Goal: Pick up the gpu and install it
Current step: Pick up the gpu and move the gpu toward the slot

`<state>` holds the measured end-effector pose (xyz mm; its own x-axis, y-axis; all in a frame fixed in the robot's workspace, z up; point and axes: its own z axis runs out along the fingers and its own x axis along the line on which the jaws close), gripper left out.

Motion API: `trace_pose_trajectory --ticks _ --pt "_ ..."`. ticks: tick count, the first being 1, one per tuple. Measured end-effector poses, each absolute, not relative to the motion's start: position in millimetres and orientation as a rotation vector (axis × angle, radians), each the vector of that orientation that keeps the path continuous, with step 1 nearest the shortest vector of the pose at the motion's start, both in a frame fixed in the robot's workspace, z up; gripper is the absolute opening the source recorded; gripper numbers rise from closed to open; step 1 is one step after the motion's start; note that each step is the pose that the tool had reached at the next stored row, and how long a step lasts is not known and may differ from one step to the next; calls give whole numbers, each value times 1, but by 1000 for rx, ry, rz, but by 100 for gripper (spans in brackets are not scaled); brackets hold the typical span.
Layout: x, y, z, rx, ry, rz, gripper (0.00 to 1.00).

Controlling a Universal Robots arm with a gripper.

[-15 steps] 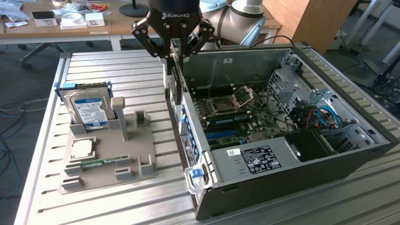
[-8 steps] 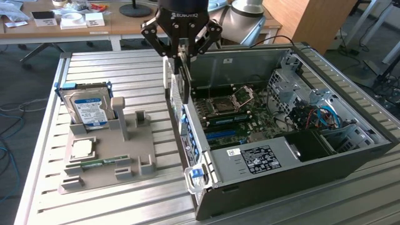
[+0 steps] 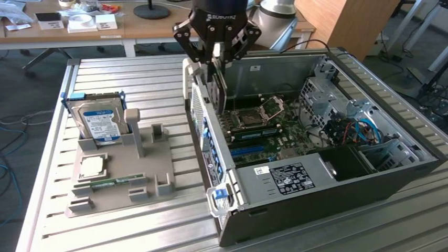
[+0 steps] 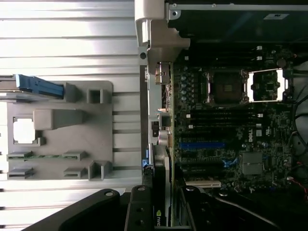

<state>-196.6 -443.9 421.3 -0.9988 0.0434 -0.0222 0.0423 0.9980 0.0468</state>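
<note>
Gripper (image 3: 217, 53), black, two-fingered, linkage type: jaws drawn partway in and clamped on the top edge of the gpu (image 3: 219, 86), a thin flat black card.
- Card hangs upright and edge-on straight below the fingers, just inside the rear wall of the open dark-grey computer case (image 3: 336, 173).
- Card's lower end is over the green motherboard (image 3: 280, 131); contact with the board cannot be told.
- Wrist view: card edge sits between the fingers, green logo visible.
- Grey moulded parts tray (image 3: 140, 157) lies below the gripper to the exterior view's left, outside the case, well apart.
- Silver hard drive with blue label (image 3: 100, 123) stands upright in that tray.
</note>
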Motion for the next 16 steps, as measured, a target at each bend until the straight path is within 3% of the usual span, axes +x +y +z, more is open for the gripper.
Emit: trace_pose_trajectory --ticks 16 --pt "-151 -444 421 67 3117 84 27"
